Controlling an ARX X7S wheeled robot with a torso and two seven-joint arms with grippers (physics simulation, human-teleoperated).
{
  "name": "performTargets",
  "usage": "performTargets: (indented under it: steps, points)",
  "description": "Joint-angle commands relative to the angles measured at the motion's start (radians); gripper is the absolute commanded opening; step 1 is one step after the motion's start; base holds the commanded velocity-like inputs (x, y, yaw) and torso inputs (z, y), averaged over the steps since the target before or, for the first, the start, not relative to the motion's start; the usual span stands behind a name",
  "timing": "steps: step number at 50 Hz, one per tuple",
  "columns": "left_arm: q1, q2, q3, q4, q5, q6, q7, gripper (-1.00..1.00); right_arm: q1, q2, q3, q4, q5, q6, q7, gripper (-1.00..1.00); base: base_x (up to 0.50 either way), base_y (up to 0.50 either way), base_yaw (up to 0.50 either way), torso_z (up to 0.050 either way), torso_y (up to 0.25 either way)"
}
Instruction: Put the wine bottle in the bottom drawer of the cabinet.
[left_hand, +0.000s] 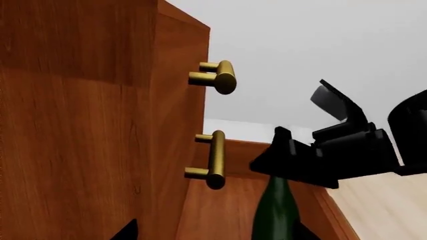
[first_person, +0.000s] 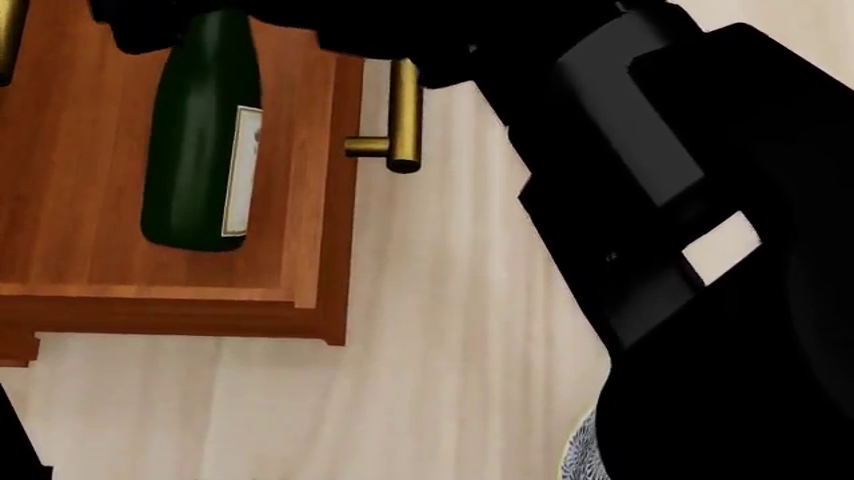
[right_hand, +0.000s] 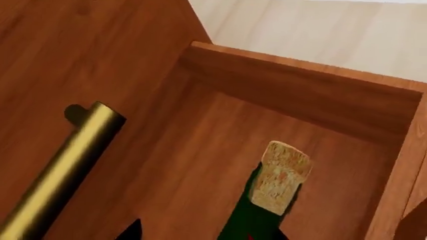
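We see the wine bottle lying on the flat wood floor of the bottom drawer, which stands pulled out from the cabinet. In the head view its white label faces the drawer's front wall, and a strip of bare floor shows between the bottle's base and the drawer's side wall. The bottle lies alongside the front wall, with a narrow gap of bare wood between them. Outside that front wall the drawer's brass handle stands out over the pale floor, which is open beyond the drawer's rim.

In the right wrist view we look down on the bottle's cork-coloured top; bare drawer floor lies all round it, and the drawer's walls meet in a corner beyond it. A brass handle on a closed cabinet front crosses close to that camera.

In the left wrist view we count two brass handles on the cabinet fronts above the drawer, an upper one and a lower one. We count one bottle.

In the same view the right gripper sits at the bottle's neck; we cannot tell how far its claw is open or whether it grips the glass. The left gripper's claw is not shown clearly enough to judge.
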Motion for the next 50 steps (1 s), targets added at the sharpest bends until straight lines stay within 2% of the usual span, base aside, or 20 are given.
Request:
performTargets:
  steps: [1,20,50]
  points:
    - [-0.129,-0.022,0.107,-0.226,-0.339,-0.006,0.039,1.0,0.022,0.0,-0.23,0.053,-0.231,0.099,0.087,1.0,0.04,0.0,-0.02,0.0,-0.016]
    - [-0.128,-0.018,0.106,-0.233,-0.336,-0.003,0.046,1.0,0.153,0.0,-0.232,0.074,-0.167,0.06,0.028,1.0,0.04,0.0,-0.02,0.0,-0.015]
    - [-0.126,-0.021,0.104,-0.224,-0.331,-0.008,0.04,1.0,0.207,0.0,-0.235,0.089,-0.172,0.031,-0.021,1.0,0.04,0.0,-0.01,0.0,-0.013]
